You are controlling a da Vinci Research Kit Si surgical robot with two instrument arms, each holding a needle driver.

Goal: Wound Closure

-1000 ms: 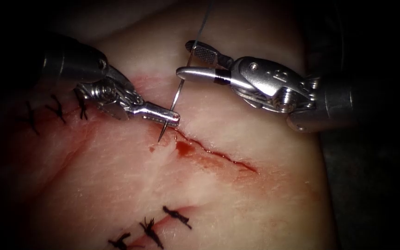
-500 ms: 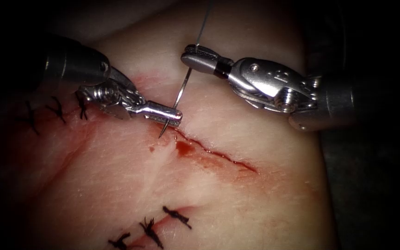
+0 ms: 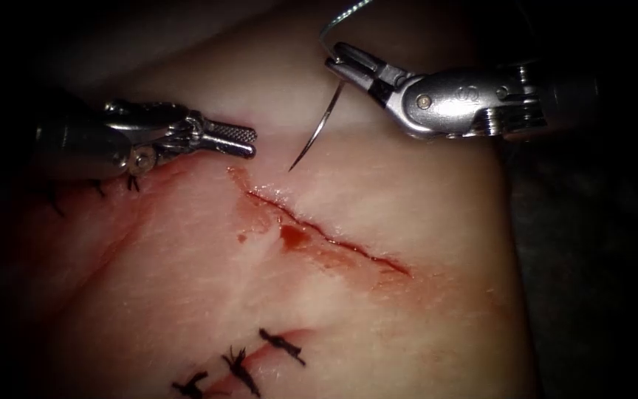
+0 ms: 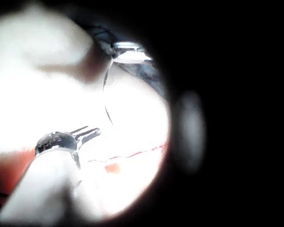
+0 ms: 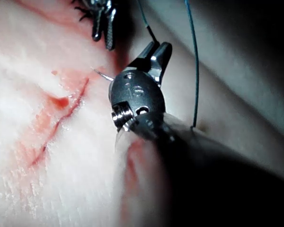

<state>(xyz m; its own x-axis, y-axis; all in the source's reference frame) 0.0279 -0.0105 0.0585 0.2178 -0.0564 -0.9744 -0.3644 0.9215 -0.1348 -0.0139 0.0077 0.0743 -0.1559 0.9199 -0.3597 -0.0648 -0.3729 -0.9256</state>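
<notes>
needle [image 3: 317, 131] hangs clear of the tissue [image 3: 275, 295], clamped near its thread end in the right tool [image 3: 346, 60], point aimed down above the cut [image 3: 326, 236]. thread [image 3: 337, 16] curls up from that end. left tool [image 3: 238, 139] sits left of the cut, jaws slightly apart, holding nothing.

The tissue [image 3: 378, 185] is pale pink and cream, with a dark red cut [image 3: 326, 235] and red fluid [image 3: 293, 235] beside it. The stitches [image 3: 241, 366] are black. The needle [image 3: 319, 129] is silver-grey, the thread [image 5: 195, 61] dark blue-green. Both tools [image 3: 223, 138] [image 3: 348, 63] are shiny metal grey, with a ridged jaw pattern on the left one.
</notes>
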